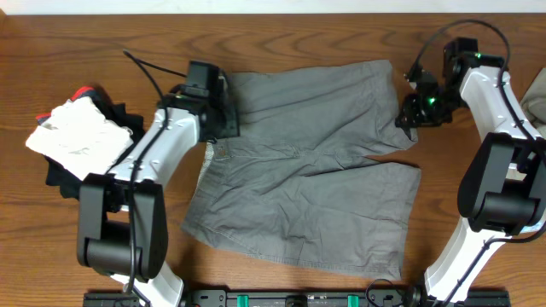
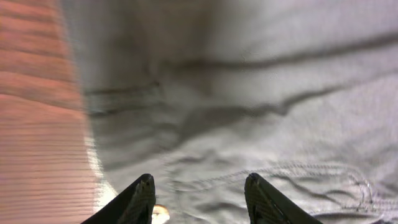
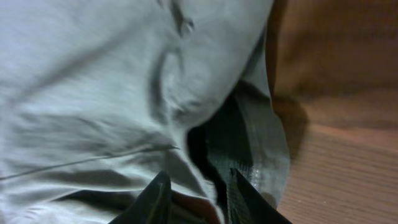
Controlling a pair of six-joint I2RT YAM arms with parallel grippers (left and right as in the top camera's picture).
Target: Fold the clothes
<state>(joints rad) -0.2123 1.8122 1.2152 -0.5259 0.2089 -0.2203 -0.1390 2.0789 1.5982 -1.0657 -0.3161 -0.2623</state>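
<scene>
Shorts [image 1: 307, 170] of mid-grey cotton lie spread flat in the middle of the wooden table [image 1: 281, 34], wrinkled, front side up. Their waistband [image 1: 198, 192] runs along the left edge, and both legs point toward the right, so the long axis lies left to right across the table. The far leg's hem [image 1: 394, 85] is near the table's right end.

The left gripper [image 1: 226, 115] sits near the middle of the waistband. In the blurred left wrist view its fingers [image 2: 144, 190] stand well apart over the cloth with nothing pinched between them, so it is released.

The right gripper [image 1: 406, 119] is at the hem of the far leg. In its wrist view the fingers [image 3: 158, 193] stand close together astride the hem's folded edge [image 3: 261, 143]. I cannot tell whether they have clamped it.

At the table's left end, well apart from the shorts, a crumpled white garment [image 1: 77, 136] rests on a heap of dark clothes [image 1: 60, 175].
</scene>
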